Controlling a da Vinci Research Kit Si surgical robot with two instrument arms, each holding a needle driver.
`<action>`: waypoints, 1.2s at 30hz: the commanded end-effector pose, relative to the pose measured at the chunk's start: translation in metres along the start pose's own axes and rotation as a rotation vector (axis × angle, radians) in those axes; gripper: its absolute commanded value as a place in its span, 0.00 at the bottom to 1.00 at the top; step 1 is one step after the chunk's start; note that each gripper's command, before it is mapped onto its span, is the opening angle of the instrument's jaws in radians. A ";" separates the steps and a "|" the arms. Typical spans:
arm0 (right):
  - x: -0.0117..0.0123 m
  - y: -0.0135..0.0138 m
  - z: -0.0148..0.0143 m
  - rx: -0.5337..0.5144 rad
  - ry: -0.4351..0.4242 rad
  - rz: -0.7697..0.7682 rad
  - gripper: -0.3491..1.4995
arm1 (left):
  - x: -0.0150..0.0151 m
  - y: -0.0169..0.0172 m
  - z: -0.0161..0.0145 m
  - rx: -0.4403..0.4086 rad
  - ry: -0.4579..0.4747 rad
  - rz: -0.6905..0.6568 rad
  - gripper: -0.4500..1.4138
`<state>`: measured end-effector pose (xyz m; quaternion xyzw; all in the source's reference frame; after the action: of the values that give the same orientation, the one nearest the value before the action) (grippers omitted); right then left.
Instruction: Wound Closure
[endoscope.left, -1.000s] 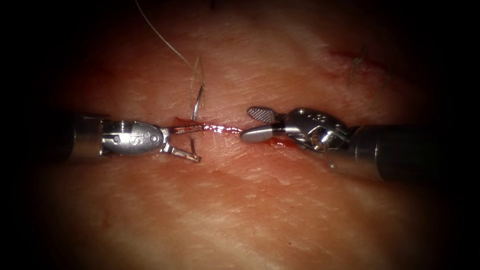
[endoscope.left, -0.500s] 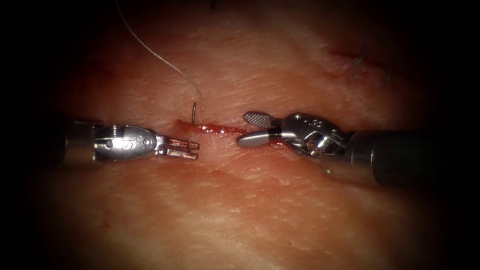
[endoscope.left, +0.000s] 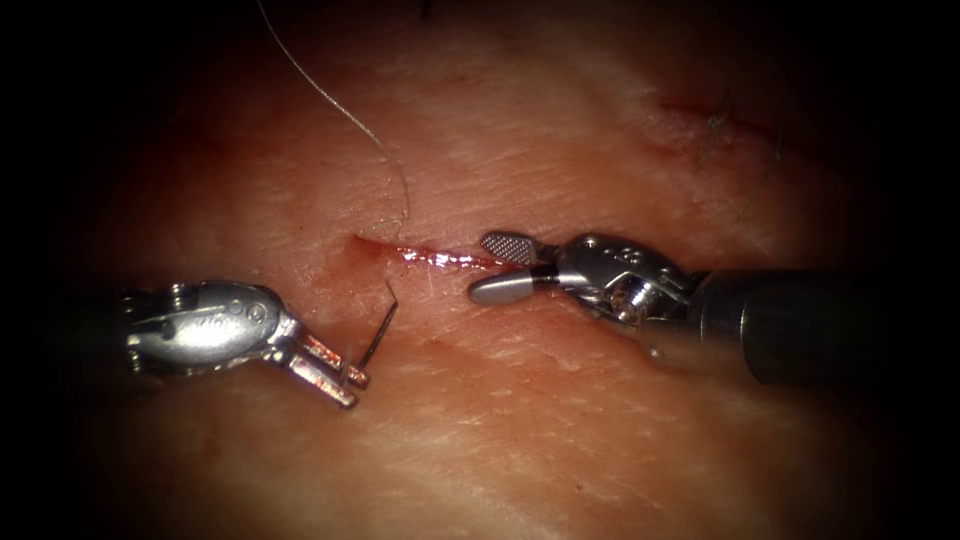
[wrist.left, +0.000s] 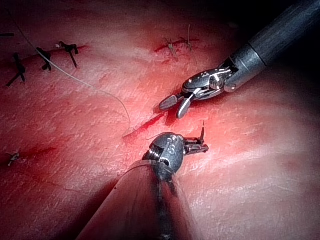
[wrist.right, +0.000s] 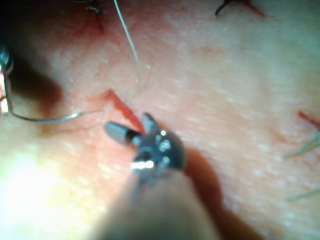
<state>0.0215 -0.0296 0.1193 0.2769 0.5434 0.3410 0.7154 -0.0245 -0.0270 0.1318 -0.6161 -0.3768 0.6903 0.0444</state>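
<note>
Presently the curved needle (endoscope.left: 379, 334) is gripped near its tip by the left tool (endoscope.left: 340, 384), at seven o'clock from the cut (endoscope.left: 425, 255), free of the tissue (endoscope.left: 560, 440). Nothing is held by the right tool (endoscope.left: 495, 268), jaws parted wide at the cut's right end.

Row of dark stitches (wrist.left: 45, 55): in the left wrist view we see three black knotted stitches side by side along a closed red line, their short ends sticking out.

Small stitched cut (endoscope.left: 715, 118): in the endoscope view we see a short red mark up and to the right, with thin thread ends standing out of it.

Lone stitch (wrist.left: 12, 158): we see one small dark knot on a faint red line, well apart from the row.

Pale thread ends (wrist.right: 302, 149): in the right wrist view we see greenish strands lying near a short red mark (wrist.right: 306, 119).
</note>
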 end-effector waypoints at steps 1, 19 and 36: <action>-0.0006 -0.0001 0.0009 0.009 -0.001 -0.003 0.82 | 0.0005 -0.0001 -0.0003 0.013 0.005 -0.012 0.00; -0.0004 -0.0030 0.0024 0.022 -0.007 -0.305 0.80 | 0.0107 0.0025 -0.0099 0.189 0.004 0.116 0.00; 0.0006 -0.0045 0.0090 -0.068 -0.044 -0.580 0.55 | 0.0128 0.0057 -0.0115 0.297 0.039 0.156 0.00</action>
<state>0.0304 -0.0320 0.1172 0.0918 0.5707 0.1347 0.8048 -0.0145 -0.0189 0.1179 -0.6435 -0.2183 0.7281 0.0902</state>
